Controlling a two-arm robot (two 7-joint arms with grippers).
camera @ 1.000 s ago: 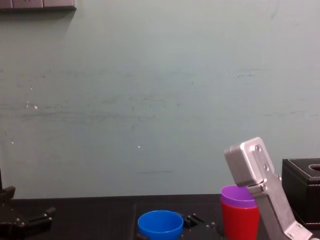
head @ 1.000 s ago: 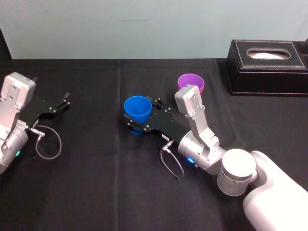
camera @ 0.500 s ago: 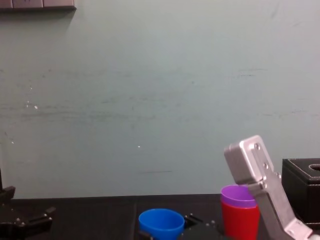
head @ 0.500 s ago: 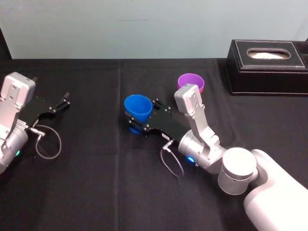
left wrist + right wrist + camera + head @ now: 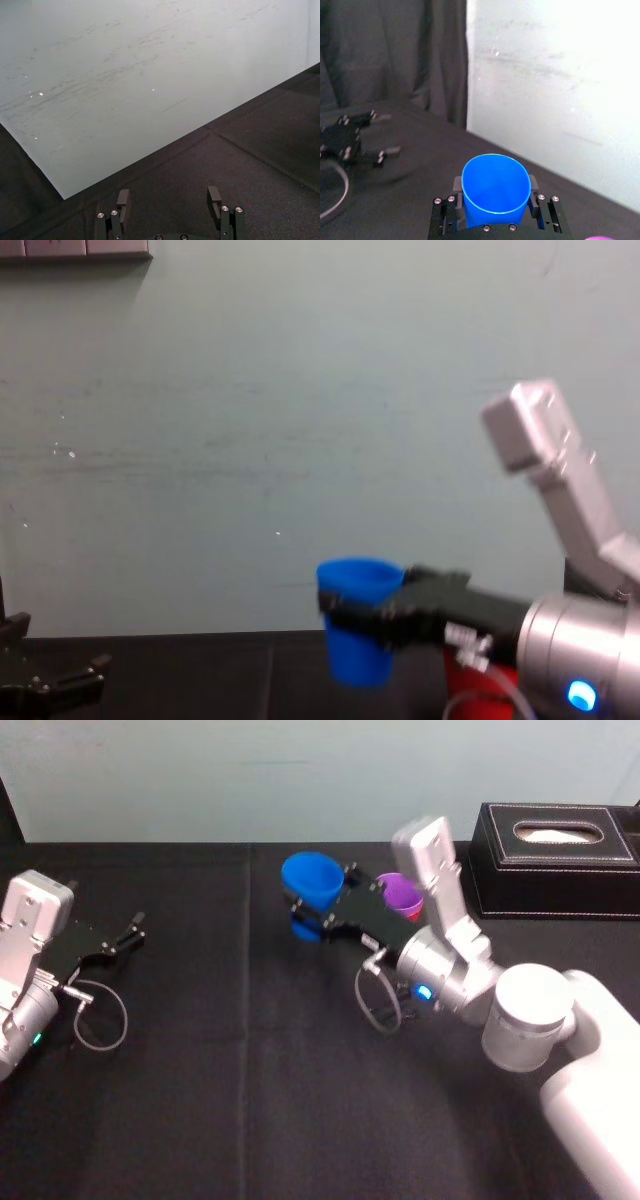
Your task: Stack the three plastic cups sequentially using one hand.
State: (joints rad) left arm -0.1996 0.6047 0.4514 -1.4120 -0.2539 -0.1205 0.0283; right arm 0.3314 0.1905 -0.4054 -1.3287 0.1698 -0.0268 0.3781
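My right gripper (image 5: 310, 910) is shut on the blue cup (image 5: 311, 880), one finger on each side of its wall, and holds it upright in the air above the black table. The right wrist view looks into the blue cup (image 5: 495, 190) between the fingers (image 5: 456, 186). In the chest view the blue cup (image 5: 357, 635) hangs clear of the tabletop. Just right of it the purple cup (image 5: 402, 895) sits nested inside the red cup (image 5: 480, 690), partly hidden behind my right arm. My left gripper (image 5: 130, 932) rests parked at the table's left, open and empty (image 5: 168, 200).
A black tissue box (image 5: 555, 845) stands at the back right, close to the nested cups. A pale wall runs behind the table's far edge. Black cloth (image 5: 220, 1070) covers the table, with free room in the middle and front.
My right gripper closed on the blue cup, lifted it off the table and carried it back and to the right, toward the purple cup. The left arm stayed still.
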